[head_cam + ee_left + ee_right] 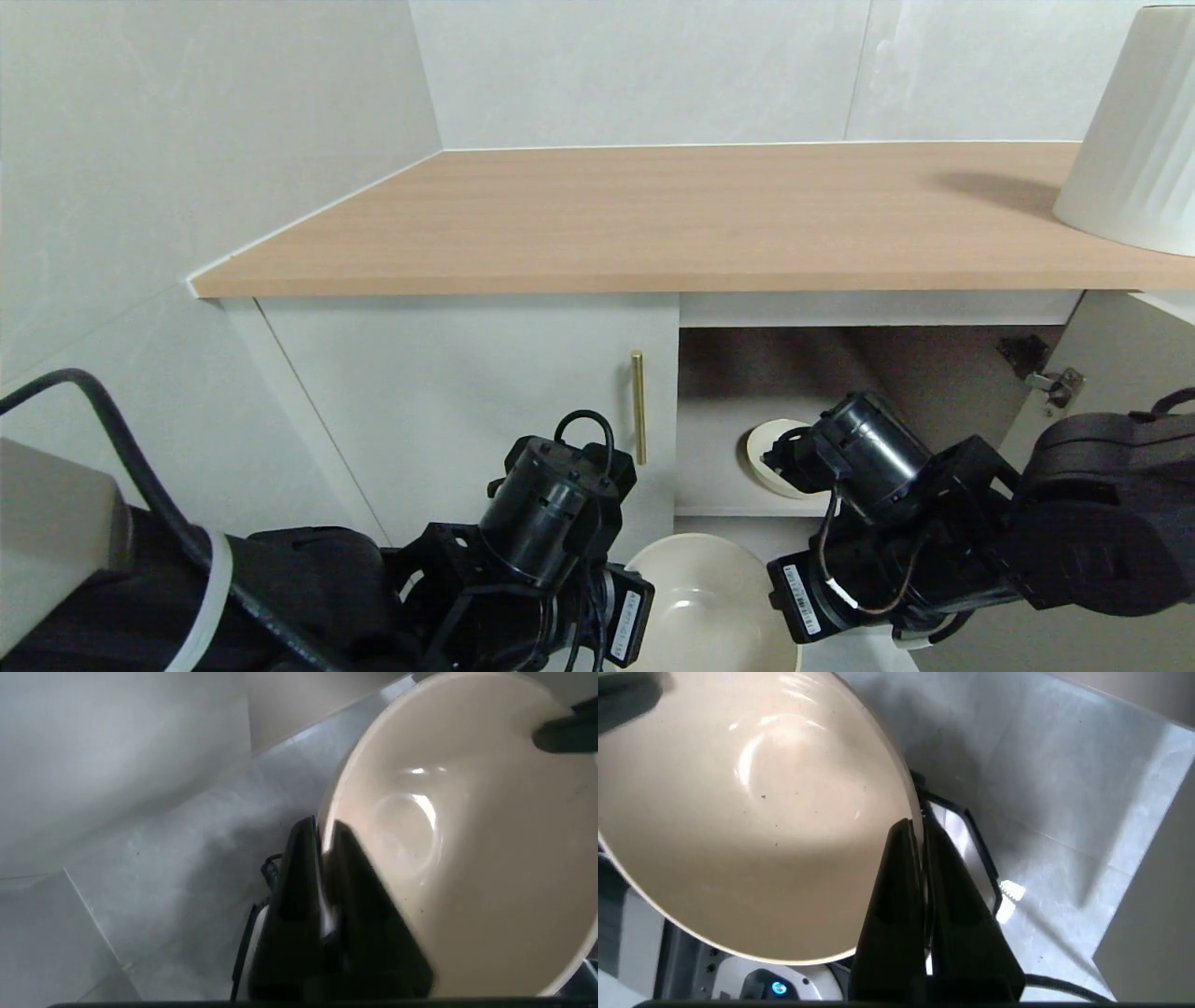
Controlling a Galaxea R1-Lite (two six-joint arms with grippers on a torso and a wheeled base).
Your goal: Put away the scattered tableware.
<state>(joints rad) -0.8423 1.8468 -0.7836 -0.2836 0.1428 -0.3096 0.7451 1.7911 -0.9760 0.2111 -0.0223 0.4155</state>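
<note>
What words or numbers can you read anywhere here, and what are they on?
White sticker on the left arm: barcode and tiny print, too small to read.
White sticker on the right arm: barcode and tiny print, too small to read.
Bowl, cupboard door, worktop: no writing on them.

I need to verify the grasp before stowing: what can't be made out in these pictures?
Head view: bowl cut off by the bottom edge; the arms cover both grips.
Head view: white dish in the cabinet, half hidden by the right arm.
Head view: ribbed white object cut off by the right edge.
Wrist views: left end effector and right end effector clamp the rim; bowl's underside hidden.
</note>
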